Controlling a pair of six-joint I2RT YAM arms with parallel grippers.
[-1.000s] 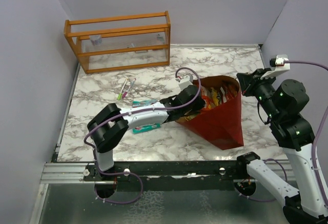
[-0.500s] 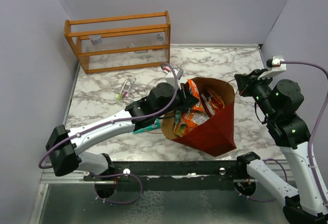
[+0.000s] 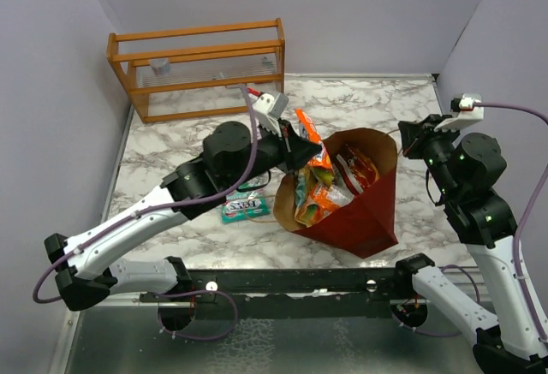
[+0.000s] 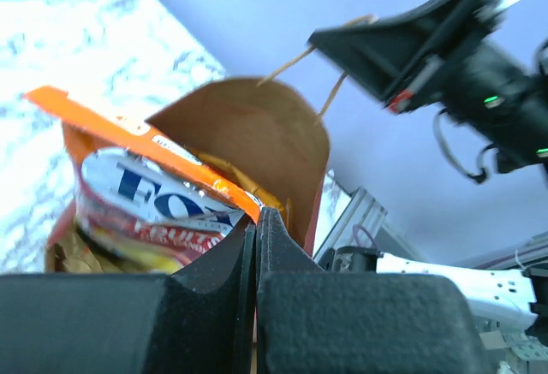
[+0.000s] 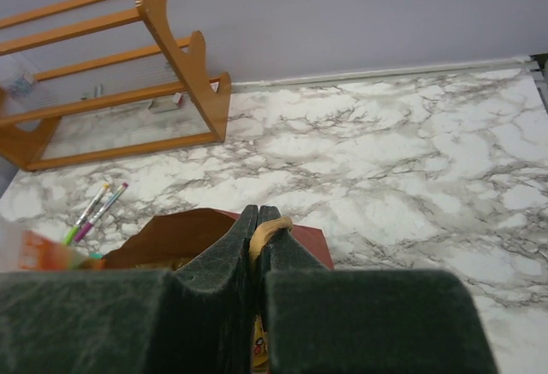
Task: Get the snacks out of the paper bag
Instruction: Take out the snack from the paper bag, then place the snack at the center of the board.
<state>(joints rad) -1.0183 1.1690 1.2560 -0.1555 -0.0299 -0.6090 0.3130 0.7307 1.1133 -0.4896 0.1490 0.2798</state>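
Left end effector [image 4: 257,218], clamped on an orange packet [image 3: 308,133], holds it just above the paper bag [image 3: 372,220]; right end effector [image 5: 257,220] pinches the cord handle [image 5: 274,222]. One teal packet [image 3: 244,208] lies on the surface below; most snacks [image 3: 321,198] remain inside

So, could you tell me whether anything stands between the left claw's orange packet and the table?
The paper bag does: the orange packet, pinched in the left claw, hangs above the paper bag; one teal packet lies on the table beside it.
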